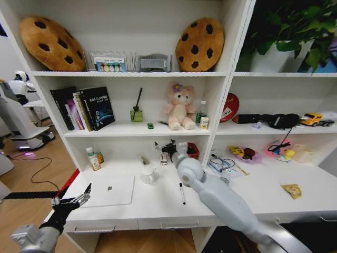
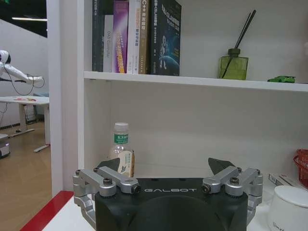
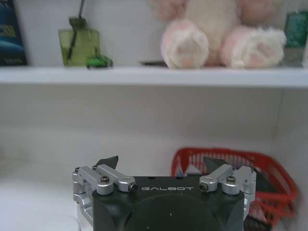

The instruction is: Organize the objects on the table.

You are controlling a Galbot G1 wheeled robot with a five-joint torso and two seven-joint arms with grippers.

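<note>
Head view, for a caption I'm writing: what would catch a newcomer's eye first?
Two big brown cookie cushions stand at either end of the top shelf, and a pink plush bear sits on the shelf below. The right arm stretches over the table, its end effector open near a red basket. The left end effector, also open, hovers at the table's front left corner beside the silver laptop.

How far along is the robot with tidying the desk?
Nothing looks done yet: the laptop, black pen and snack packet lie spread across the table. In hand: nothing. The left gripper hangs open at the table's front left edge; the right gripper is open near the red basket. All sorting remains.
</note>
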